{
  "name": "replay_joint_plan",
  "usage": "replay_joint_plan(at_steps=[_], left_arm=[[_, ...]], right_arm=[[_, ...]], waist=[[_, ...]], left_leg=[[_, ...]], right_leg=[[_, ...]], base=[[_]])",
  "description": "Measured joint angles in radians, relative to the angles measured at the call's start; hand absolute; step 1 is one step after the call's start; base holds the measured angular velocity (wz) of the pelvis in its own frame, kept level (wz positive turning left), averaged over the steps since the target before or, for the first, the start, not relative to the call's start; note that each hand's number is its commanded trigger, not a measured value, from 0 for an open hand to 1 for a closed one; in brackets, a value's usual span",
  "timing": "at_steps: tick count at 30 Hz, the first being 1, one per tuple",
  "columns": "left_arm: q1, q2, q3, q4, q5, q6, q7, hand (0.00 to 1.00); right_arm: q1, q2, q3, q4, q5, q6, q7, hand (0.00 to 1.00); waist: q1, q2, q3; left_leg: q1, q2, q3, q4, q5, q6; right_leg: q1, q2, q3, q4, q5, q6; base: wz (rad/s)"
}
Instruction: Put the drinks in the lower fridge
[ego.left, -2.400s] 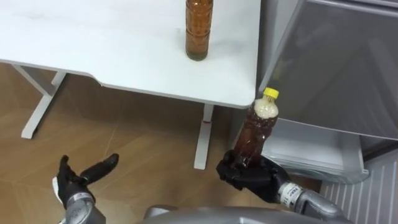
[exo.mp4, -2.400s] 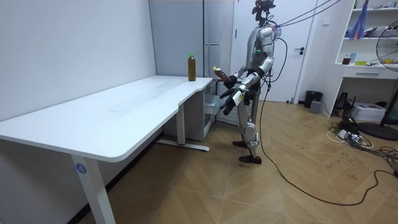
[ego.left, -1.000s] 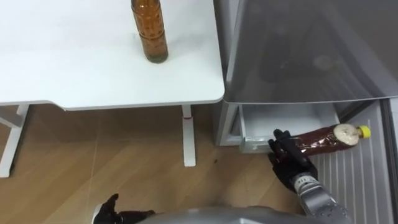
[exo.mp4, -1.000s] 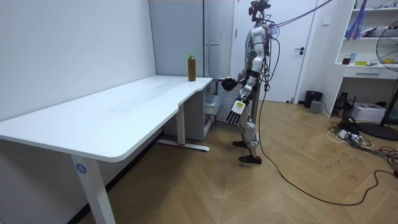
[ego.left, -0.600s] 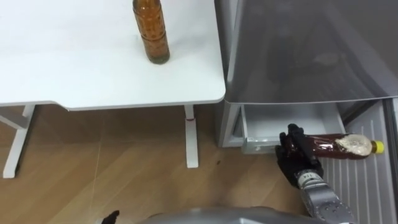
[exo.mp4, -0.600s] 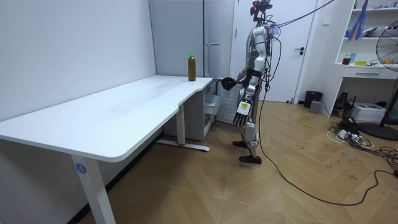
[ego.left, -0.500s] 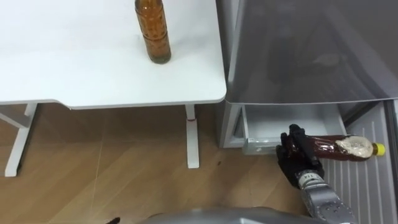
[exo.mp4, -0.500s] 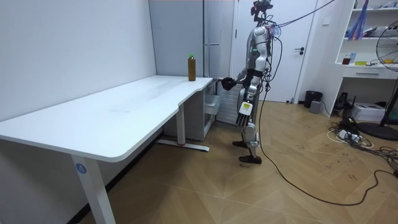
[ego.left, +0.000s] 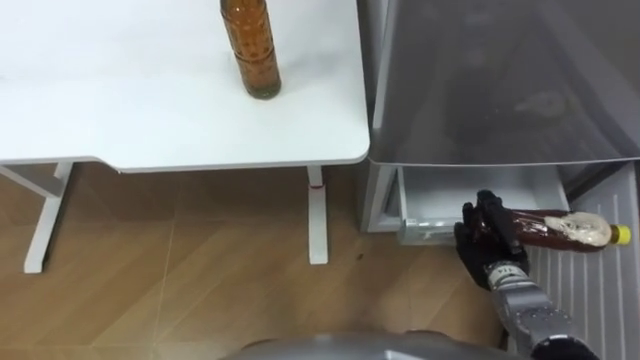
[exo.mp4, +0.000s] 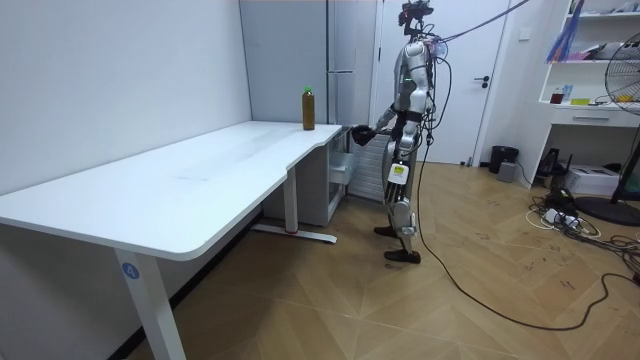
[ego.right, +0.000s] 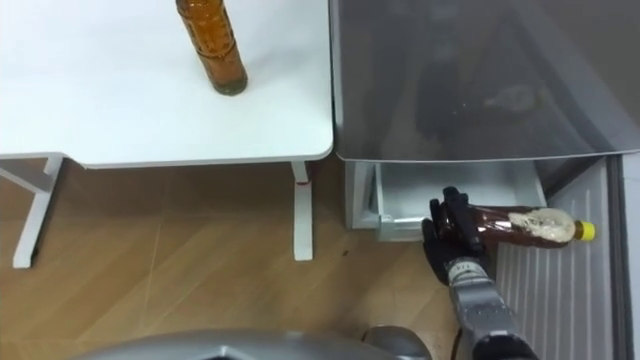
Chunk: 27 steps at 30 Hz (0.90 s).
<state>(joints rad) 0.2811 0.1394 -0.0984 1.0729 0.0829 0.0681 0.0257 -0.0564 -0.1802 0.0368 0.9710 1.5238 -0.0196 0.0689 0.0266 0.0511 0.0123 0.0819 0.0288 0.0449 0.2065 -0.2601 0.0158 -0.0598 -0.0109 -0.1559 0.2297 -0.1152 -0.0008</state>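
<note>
With right hand (ego.left: 488, 240), lower right of the frame, clasps bottle (ego.left: 560, 230), curled tight round its base end. Holds it lying almost level, long axis running left to right across the frame, yellow cap (ego.left: 622, 236) pointing at the right edge. Carries it just right of the open drawer (ego.left: 440, 195) under the grey fridge (ego.left: 500, 80), over a ribbed panel (ego.left: 585, 300). Leaves second bottle (ego.left: 250, 45) upright on the white table (ego.left: 150, 100), top centre. Stands facing the fridge in the room view, left hand (exo.mp4: 393, 180) hanging beside the thigh.
</note>
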Motion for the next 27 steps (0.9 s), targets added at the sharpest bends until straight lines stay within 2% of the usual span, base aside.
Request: replay_joint_plan(at_steps=[1,2,4,7,8,10,12,14,16,18,22,27], left_arm=[[-0.017,0.005,-0.001,0.001,0.001,0.000,0.001,0.00],[-0.025,0.008,-0.001,0.004,0.001,0.001,0.001,0.00],[-0.056,0.029,-0.002,0.006,0.000,0.015,0.000,0.00],[-0.082,0.048,-0.003,0.008,0.008,0.024,-0.015,0.00],[-0.088,0.049,-0.003,0.010,0.012,0.027,-0.018,0.00],[-0.138,0.049,-0.025,0.046,0.017,0.035,-0.020,0.00],[-0.163,0.051,-0.026,0.057,0.014,0.035,-0.020,0.00],[-0.176,0.064,-0.040,0.063,0.007,0.037,-0.025,0.00],[-0.190,0.080,-0.067,0.066,0.008,0.043,-0.035,0.00],[-0.193,0.086,-0.065,0.067,0.010,0.043,-0.036,0.00],[-0.195,0.108,-0.062,0.066,0.011,0.046,-0.040,0.00],[-0.202,0.111,-0.064,0.067,0.007,0.038,-0.041,0.00]], right_arm=[[-0.020,-0.009,-0.006,0.019,-0.002,0.001,0.000,1.00],[-0.033,-0.014,-0.006,0.035,-0.004,0.002,0.001,1.00],[-0.100,-0.026,-0.023,0.088,-0.038,0.013,-0.001,1.00],[-0.162,-0.033,-0.022,0.134,-0.047,0.024,0.027,1.00],[-0.169,-0.033,-0.022,0.146,-0.045,0.026,0.033,1.00],[-0.246,-0.046,-0.023,0.247,-0.050,0.033,0.037,1.00],[-0.294,-0.055,-0.034,0.299,-0.068,0.044,0.040,1.00],[-0.312,-0.066,-0.040,0.324,-0.077,0.059,0.055,1.00],[-0.330,-0.084,-0.038,0.333,-0.075,0.067,0.056,1.00],[-0.349,-0.087,-0.041,0.347,-0.078,0.067,0.055,1.00],[-0.408,-0.097,-0.058,0.362,-0.120,0.085,0.050,1.00],[-0.441,-0.108,-0.059,0.362,-0.119,0.086,0.036,1.00]], waist=[[0.001,-0.006,0.0019],[0.001,-0.009,-0.0007],[0.009,-0.016,-0.0001],[0.009,-0.030,0.0090],[0.009,-0.032,0.0092],[0.015,-0.031,0.0106],[0.025,-0.029,0.0108],[0.033,-0.029,0.0122],[0.052,-0.026,0.0197],[0.061,-0.029,0.0227],[0.080,-0.056,0.0399],[0.098,-0.067,0.0462]], left_leg=[[-0.010,-0.001,-0.009,0.000,0.000,0.000],[-0.018,-0.002,-0.013,0.001,0.002,0.000],[-0.051,-0.003,-0.024,0.015,0.004,-0.001],[-0.094,-0.003,-0.024,0.026,0.008,-0.004],[-0.102,-0.003,-0.024,0.028,0.008,-0.004],[-0.146,-0.006,-0.023,0.038,0.012,-0.004],[-0.175,-0.007,-0.022,0.043,0.016,-0.005],[-0.195,-0.005,-0.021,0.046,0.019,-0.008],[-0.219,-0.005,-0.023,0.052,0.022,-0.012],[-0.244,-0.006,-0.024,0.056,0.027,-0.014],[-0.317,-0.009,-0.020,0.077,0.044,-0.021],[-0.377,-0.013,-0.018,0.105,0.053,-0.027]], right_leg=[[-0.006,-0.003,-0.012,0.000,0.000,0.000],[-0.012,-0.004,-0.015,-0.001,0.000,0.000],[-0.033,-0.008,-0.026,0.001,0.002,-0.003],[-0.073,-0.009,-0.030,0.007,0.008,-0.008],[-0.082,-0.010,-0.030,0.009,0.008,-0.009],[-0.130,-0.016,-0.030,0.025,0.015,-0.012],[-0.160,-0.018,-0.030,0.031,0.020,-0.016],[-0.182,-0.017,-0.033,0.034,0.024,-0.020],[-0.208,-0.019,-0.035,0.046,0.026,-0.024],[-0.233,-0.022,-0.038,0.055,0.027,-0.028],[-0.312,-0.031,-0.044,0.078,0.033,-0.043],[-0.377,-0.045,-0.051,0.123,0.026,-0.054]], base=[[0.24],[0.25],[0.15],[0.02],[-0.04],[-0.06],[-0.04],[-0.03],[-0.04],[0.02],[0.03],[0.07]])
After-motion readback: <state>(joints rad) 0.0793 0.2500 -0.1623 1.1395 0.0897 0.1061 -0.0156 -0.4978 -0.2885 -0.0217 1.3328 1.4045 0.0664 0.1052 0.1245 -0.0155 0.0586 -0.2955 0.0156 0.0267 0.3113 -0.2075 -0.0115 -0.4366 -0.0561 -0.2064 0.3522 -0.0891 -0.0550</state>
